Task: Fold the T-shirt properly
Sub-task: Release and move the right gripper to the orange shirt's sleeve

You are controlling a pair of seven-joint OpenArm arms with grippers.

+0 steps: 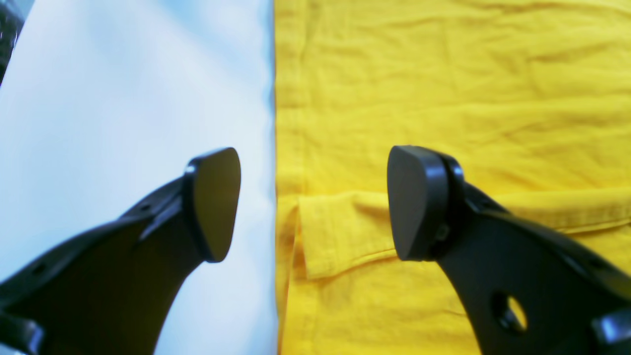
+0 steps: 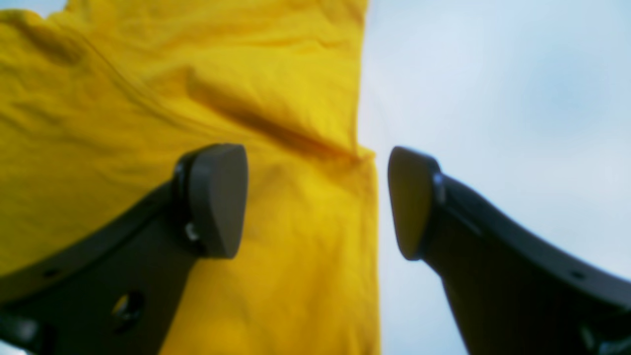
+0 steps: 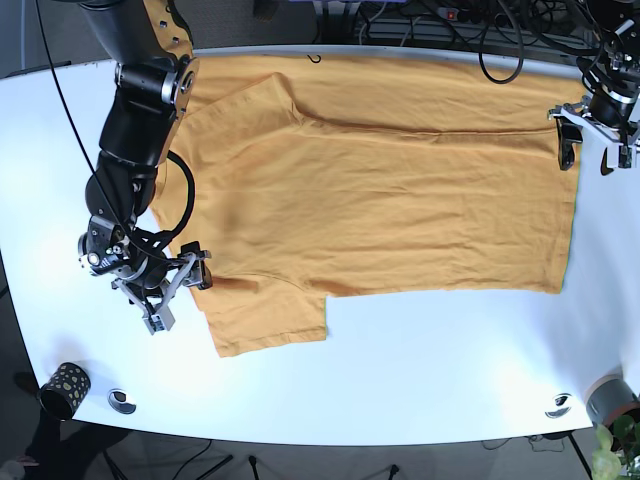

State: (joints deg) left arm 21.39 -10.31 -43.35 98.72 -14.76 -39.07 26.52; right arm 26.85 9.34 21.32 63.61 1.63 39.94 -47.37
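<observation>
Lying flat on white table, yellow T-shirt, cables behind, both jaws wide

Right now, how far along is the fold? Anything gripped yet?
Done: the T-shirt lies spread flat on the table, with only a strip along the far edge turned over. In hand: nothing gripped. The left gripper is open, straddling the hem edge; the right gripper is open, straddling the edge near the sleeve. Left: both grasps and every main fold.
</observation>
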